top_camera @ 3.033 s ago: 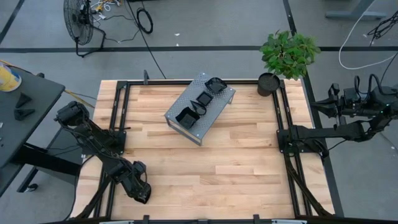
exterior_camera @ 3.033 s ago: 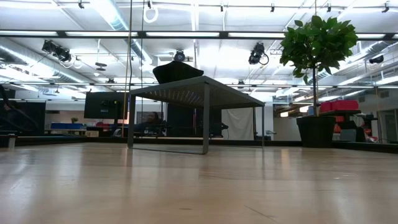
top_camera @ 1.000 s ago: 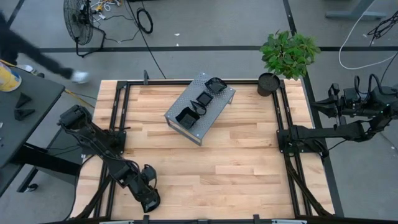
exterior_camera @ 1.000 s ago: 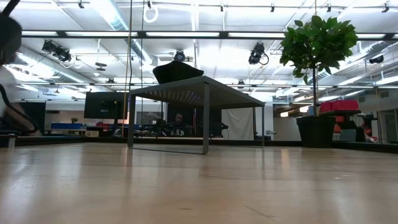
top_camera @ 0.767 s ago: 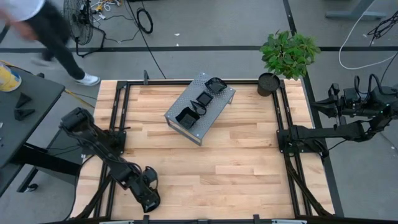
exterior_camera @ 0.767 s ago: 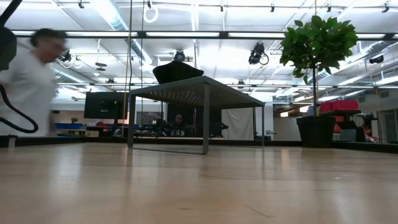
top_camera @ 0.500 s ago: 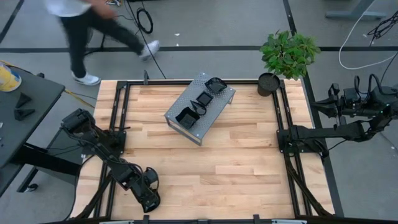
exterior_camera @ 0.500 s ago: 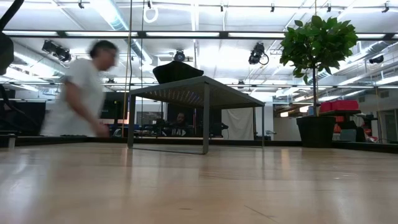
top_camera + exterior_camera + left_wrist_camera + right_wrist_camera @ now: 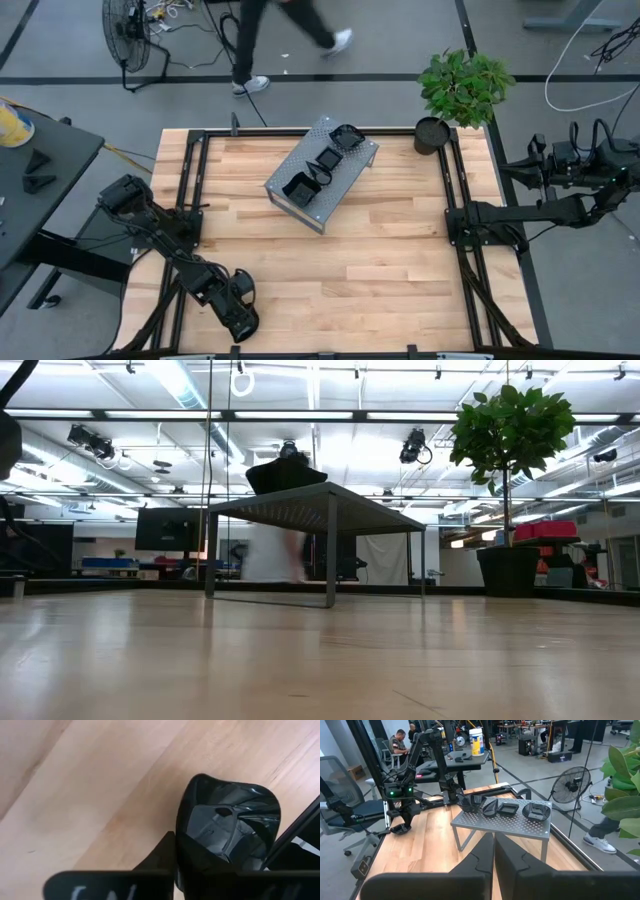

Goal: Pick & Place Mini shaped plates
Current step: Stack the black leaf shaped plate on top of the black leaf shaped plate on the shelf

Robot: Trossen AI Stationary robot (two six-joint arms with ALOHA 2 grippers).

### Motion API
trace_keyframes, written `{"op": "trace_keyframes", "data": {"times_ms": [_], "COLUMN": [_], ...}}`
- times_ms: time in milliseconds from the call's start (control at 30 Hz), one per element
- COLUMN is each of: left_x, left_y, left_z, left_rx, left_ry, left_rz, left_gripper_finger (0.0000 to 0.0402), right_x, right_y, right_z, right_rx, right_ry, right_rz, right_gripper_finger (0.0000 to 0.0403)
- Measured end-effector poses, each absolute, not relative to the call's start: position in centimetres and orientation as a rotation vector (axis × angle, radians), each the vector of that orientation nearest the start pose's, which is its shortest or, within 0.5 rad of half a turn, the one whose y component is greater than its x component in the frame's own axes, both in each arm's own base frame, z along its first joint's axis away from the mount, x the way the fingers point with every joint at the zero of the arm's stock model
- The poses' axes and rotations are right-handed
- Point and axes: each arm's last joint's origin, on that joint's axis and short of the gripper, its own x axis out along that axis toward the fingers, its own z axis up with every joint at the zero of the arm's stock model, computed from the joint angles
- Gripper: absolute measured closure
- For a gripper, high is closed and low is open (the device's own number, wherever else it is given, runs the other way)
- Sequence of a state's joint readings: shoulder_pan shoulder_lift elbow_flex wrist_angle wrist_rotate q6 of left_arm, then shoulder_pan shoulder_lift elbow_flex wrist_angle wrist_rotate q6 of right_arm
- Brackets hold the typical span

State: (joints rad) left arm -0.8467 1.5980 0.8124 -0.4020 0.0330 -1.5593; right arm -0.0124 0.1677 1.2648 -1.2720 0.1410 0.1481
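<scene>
Fingers of the left gripper (image 9: 243, 322) pinch a small glossy black dish (image 9: 227, 827) at the worktop's (image 9: 400, 250) near-left corner, where a second ago they stood wider around it. Fingers of the right gripper (image 9: 493, 851) are pressed together on nothing, that arm parked off the worktop's right edge, unmoved. Since half a second ago the walking person (image 9: 275, 35) has crossed from the far-left floor to behind the worktop's middle. One grey perforated metal stand (image 9: 322, 172) sits far-centre, unchanged, carrying four black dishes (image 9: 500, 808) on its top. One potted plant (image 9: 462, 92) stands at the far-right corner. One fan (image 9: 127, 28) stands on the floor beyond.
</scene>
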Motion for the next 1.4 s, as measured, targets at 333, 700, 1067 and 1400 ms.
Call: {"op": "trace_keyframes", "data": {"times_ms": [333, 700, 1067, 1400], "left_x": [18.5, 19.8, 22.0, 24.7], "left_y": [-21.1, -20.8, -18.1, -14.4], "left_z": [15.1, 18.5, 23.2, 28.0], "left_rx": [-0.862, -1.003, -1.121, -1.126], "left_ry": [1.368, 1.141, 0.726, 0.393], "left_rz": [0.215, 0.262, 0.365, 0.454], "left_gripper_finger": [0.0396, 0.0399, 0.04, 0.0401], "right_x": [-8.7, -8.7, -8.7, -8.7], "right_y": [-0.3, -0.3, -0.3, -0.3], "right_z": [37.6, 37.6, 37.6, 37.6], "right_rx": [0.136, 0.136, 0.136, 0.136], "right_ry": [0.163, 0.163, 0.163, 0.162], "right_rz": [-0.166, -0.166, -0.166, -0.166], "right_gripper_finger": [0.0383, 0.0383, 0.0383, 0.0383]}}
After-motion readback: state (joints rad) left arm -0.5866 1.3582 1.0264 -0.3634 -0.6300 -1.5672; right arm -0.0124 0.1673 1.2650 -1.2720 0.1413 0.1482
